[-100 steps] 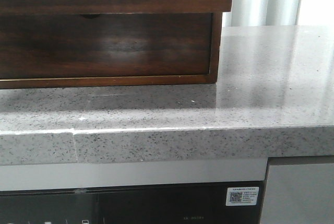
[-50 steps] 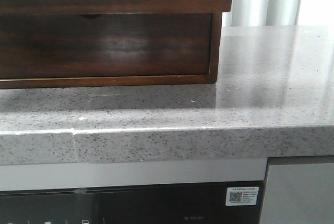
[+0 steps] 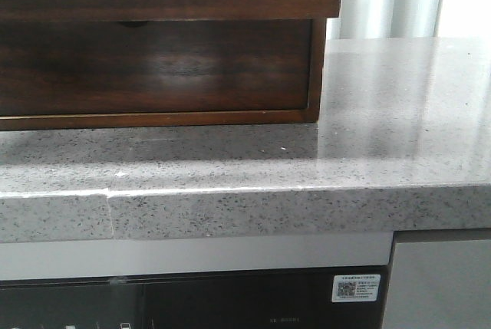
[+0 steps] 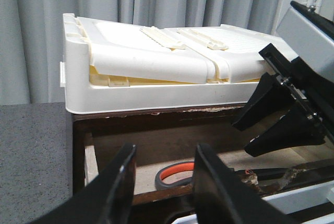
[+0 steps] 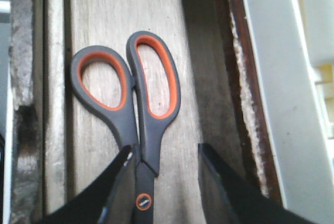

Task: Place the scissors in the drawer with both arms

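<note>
The scissors (image 5: 147,140) lie flat on the pale wooden floor of the open drawer (image 5: 104,15), orange-lined loops pointing away from my right gripper (image 5: 164,151). That gripper is open above them, with the pivot and blade roots between its fingers. In the left wrist view one orange-and-grey loop of the scissors (image 4: 175,171) shows behind the drawer's near rim (image 4: 164,195). My left gripper (image 4: 166,151) is open just outside that rim, holding nothing. The right gripper (image 4: 244,140) hangs over the drawer's inside. Neither gripper shows in the front view.
A white plastic crate (image 4: 156,72) sits on top of the dark wooden cabinet (image 3: 153,64), above the drawer opening. The cabinet stands on a speckled grey stone counter (image 3: 368,137) with a front edge (image 3: 230,206). Grey curtains hang behind.
</note>
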`<state>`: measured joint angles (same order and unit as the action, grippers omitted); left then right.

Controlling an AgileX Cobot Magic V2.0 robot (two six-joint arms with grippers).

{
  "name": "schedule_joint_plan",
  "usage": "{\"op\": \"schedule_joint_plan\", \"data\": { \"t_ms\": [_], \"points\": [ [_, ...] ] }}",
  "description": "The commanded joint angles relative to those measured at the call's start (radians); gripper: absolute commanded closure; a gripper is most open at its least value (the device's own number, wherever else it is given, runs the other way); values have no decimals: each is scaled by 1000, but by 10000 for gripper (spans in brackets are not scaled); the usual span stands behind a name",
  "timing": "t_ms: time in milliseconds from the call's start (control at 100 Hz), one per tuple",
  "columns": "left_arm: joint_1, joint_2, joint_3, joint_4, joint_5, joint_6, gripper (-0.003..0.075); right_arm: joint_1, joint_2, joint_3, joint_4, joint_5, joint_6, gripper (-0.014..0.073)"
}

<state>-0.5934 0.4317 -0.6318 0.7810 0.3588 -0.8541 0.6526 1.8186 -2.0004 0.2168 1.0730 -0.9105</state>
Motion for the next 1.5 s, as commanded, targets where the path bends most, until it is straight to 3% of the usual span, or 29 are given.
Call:
{"op": "schedule_joint_plan", "data": {
  "t_ms": [0, 70, 190, 470, 660, 1129, 1489],
  "points": [
    [-7, 14, -38, 19, -52, 3, 510, -5, -84, -30, 5, -62, 10, 395],
    [-7, 14, -38, 19, -52, 3, 510, -5, -114, -30, 6, -72, 37, 479],
    [-7, 14, -38, 19, -52, 3, 510, -7, -172, -30, 8, -76, 107, 718],
    [-7, 14, -38, 19, -52, 3, 521, -7, -338, -24, 66, -79, 250, 705],
    [-7, -17, -8, 19, -63, 43, 715, -7, -497, 113, 98, -164, 290, 697],
    [-7, -320, 164, -7, -102, 48, 717, -7, -1076, 970, 98, -742, 326, 696],
    [-7, -468, 324, -13, -89, 128, 717, -7, -1440, 1438, 166, -884, 336, 696]
  ]
}}
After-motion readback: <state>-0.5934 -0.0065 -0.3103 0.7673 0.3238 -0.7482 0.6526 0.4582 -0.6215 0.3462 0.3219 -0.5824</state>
